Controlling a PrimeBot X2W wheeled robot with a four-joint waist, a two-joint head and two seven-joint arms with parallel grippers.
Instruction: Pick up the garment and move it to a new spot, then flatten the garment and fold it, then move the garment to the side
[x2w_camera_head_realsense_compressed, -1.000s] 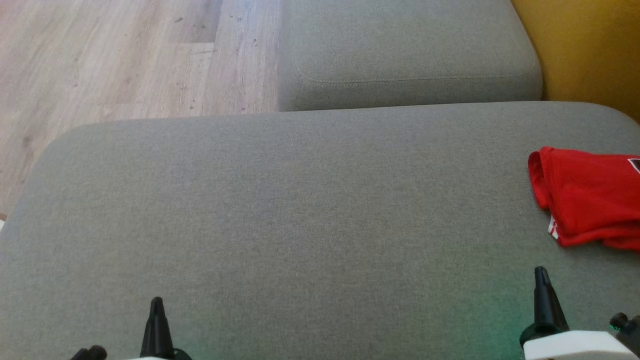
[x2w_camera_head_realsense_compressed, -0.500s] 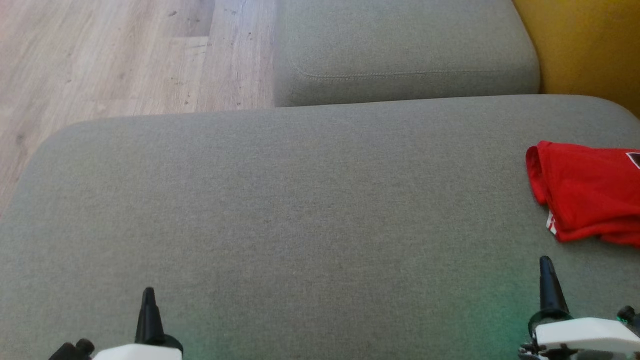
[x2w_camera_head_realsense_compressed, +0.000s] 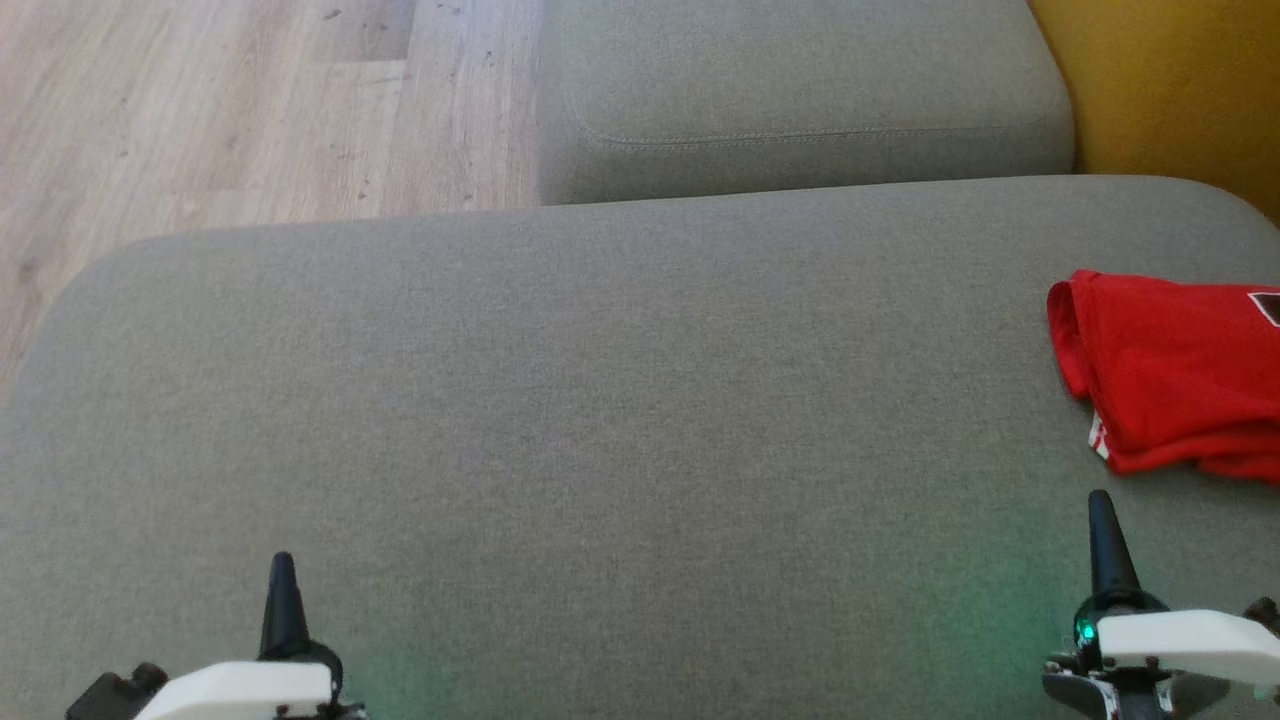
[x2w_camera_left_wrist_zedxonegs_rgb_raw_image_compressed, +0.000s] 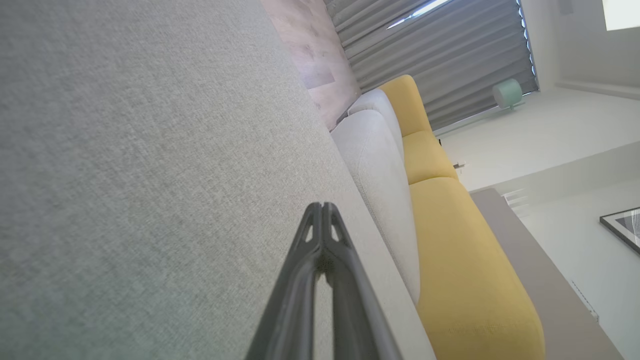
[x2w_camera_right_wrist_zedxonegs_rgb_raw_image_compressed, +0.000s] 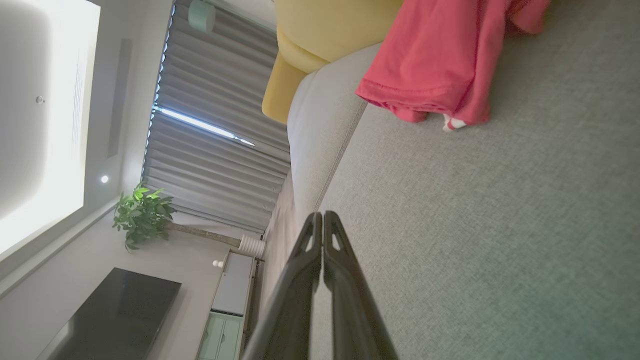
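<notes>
Garment (x2w_camera_head_realsense_compressed: 1180, 375), red and folded, is seen at right edge on grey cushion (x2w_camera_head_realsense_compressed: 600, 400); fingers of left gripper (x2w_camera_head_realsense_compressed: 283, 565) and right gripper (x2w_camera_head_realsense_compressed: 1100, 505), lower corners, are pressed together, empty.

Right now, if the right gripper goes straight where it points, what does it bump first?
Probably the near left edge of the red shirt, lying just ahead of the shut right gripper on the grey cushion. It may just slip past beside it; depth is unclear.
</notes>
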